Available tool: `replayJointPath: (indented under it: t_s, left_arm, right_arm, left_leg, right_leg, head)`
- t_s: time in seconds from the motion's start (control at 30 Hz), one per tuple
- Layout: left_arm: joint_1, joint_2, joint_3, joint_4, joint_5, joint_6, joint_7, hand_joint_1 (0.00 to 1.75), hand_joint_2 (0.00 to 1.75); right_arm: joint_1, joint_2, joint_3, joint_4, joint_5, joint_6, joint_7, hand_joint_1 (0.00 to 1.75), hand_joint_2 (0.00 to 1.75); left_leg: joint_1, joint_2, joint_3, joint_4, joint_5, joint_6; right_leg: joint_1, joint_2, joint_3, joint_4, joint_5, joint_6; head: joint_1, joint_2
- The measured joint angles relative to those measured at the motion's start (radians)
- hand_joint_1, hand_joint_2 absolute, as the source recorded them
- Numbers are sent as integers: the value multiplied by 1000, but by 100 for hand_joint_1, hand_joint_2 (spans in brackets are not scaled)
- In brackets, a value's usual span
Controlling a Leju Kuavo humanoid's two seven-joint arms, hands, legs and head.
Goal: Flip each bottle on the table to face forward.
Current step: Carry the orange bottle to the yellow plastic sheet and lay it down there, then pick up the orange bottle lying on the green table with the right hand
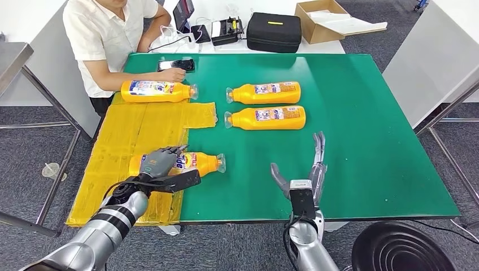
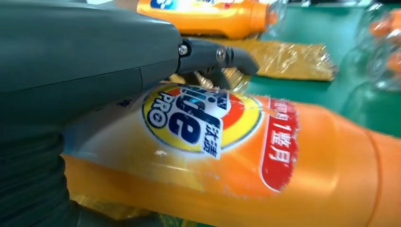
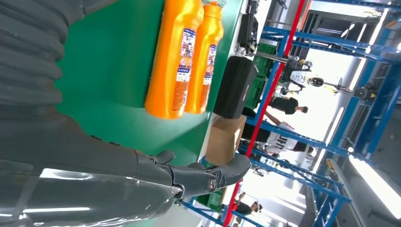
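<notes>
Left wrist view: "PRO" bottle label (image 2: pixel 198 120)

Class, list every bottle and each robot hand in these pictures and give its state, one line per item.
Near-left bottle: lying flat, front label up, left hand on it.
Far-left bottle: lying, front label up.
Upper middle bottle: lying, back label up.
Lower middle bottle: lying, back label up.
Left hand: grips near-left bottle.
Right hand: open, holding nothing.

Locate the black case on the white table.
In the head view, the black case lies at the far edge, right of centre, between a small black device and an open cardboard box.
</notes>
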State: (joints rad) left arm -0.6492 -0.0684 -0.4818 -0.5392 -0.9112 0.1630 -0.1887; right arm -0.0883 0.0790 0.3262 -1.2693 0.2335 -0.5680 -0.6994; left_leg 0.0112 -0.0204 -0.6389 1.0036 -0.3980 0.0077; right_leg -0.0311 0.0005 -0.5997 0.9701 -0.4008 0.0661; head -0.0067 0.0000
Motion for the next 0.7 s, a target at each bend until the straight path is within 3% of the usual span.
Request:
replayJointPath:
  t_s: [0.17,0.37,0.7]
  left_arm:
    - [-38,-14,0,32,7,-85,25,0,175]
    - [-60,-23,0,44,46,-159,-4,0,175]
    - [-64,-31,14,44,105,-189,-60,0,175]
  right_arm:
    - [1,0,0,2,-5,2,0,0,175]
    - [0,0,0,5,-6,13,0,0,175]
    - [0,-2,0,7,-10,12,0,0,175]
  left_leg:
    - [0,0,0,0,0,0]
    - [0,0,1,0,0,0]
    - [0,0,0,0,0,0]
  right_leg:
    - [0,0,1,0,0,0]
    - [0,0,1,0,0,0]
    - [0,0,1,0,0,0]
  head:
    - [0,0]
    - [0,0]
    - [0,0]
